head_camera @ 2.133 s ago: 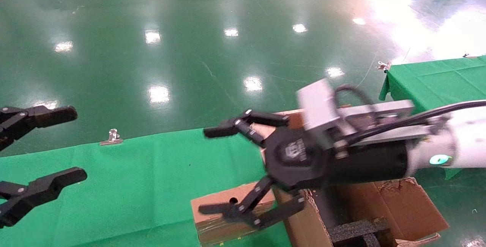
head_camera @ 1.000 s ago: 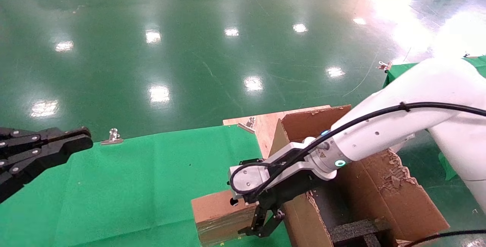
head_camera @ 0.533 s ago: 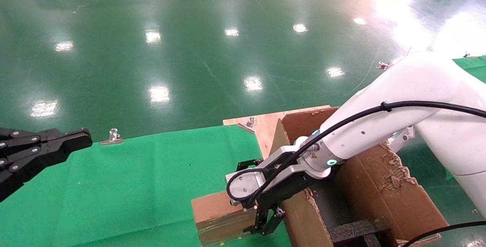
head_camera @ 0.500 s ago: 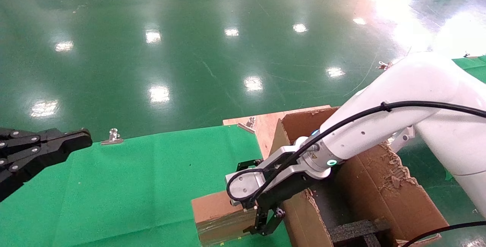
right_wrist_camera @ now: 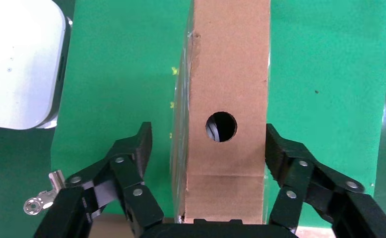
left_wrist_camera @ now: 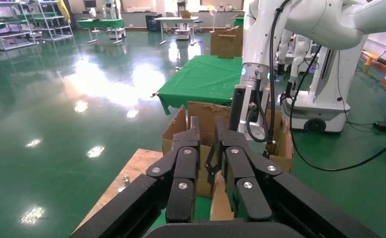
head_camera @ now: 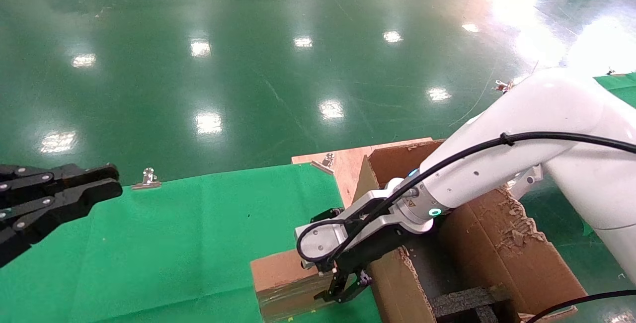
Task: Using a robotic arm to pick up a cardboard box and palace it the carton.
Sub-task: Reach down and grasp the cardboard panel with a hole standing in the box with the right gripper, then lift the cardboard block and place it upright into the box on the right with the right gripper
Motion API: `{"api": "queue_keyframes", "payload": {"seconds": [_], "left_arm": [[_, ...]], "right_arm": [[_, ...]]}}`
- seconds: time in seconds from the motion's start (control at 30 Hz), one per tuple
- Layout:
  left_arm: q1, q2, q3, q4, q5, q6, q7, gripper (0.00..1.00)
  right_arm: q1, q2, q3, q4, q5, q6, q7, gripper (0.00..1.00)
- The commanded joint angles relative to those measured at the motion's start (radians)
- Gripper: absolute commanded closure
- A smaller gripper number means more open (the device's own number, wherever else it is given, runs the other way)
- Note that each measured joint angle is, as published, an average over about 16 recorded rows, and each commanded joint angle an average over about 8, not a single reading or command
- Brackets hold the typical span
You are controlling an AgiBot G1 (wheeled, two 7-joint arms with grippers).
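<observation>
The cardboard box [head_camera: 278, 273] lies on the green cloth at the near middle, right beside the carton [head_camera: 502, 253]. The white robotic arm [head_camera: 487, 164] reaches down over it. My right gripper [head_camera: 343, 290] is open, one finger on either side of the box's end. In the right wrist view the right gripper [right_wrist_camera: 208, 135] straddles the box [right_wrist_camera: 228, 74], whose holed face is up; one finger is at the box's edge and the other stands apart from the taped side. My left gripper [head_camera: 99, 186] hangs at the far left, shut and empty.
The green cloth table [head_camera: 174, 243] stretches left of the box, with a metal clip [head_camera: 147, 179] at its far edge. A wooden board [head_camera: 343, 164] lies behind the carton. Black foam [head_camera: 467, 303] sits inside the carton. A second green table [head_camera: 616, 82] stands far right.
The right arm swung down from pointing left and set its open fingers around the box's end. The left gripper closed. In the last half second little moved.
</observation>
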Motion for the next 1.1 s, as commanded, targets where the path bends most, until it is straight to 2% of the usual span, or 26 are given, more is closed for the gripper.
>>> {"api": "queue_keyframes", "payload": {"seconds": [0.03, 0.73, 0.9, 1.1], "left_arm": [[0.000, 0.000, 0.000, 0.000, 0.000, 0.000, 0.000, 0.00], [0.000, 0.000, 0.000, 0.000, 0.000, 0.000, 0.000, 0.00], [0.000, 0.000, 0.000, 0.000, 0.000, 0.000, 0.000, 0.00], [0.000, 0.000, 0.000, 0.000, 0.000, 0.000, 0.000, 0.00]], "right_arm": [[-0.001, 0.000, 0.001, 0.000, 0.000, 0.000, 0.000, 1.00], [0.010, 0.003, 0.006, -0.021, 0.015, -0.003, -0.011, 1.00], [0.065, 0.011, 0.012, -0.079, 0.067, -0.024, -0.053, 1.00], [0.185, 0.026, -0.022, -0.192, 0.166, -0.045, -0.131, 1.00]]}}
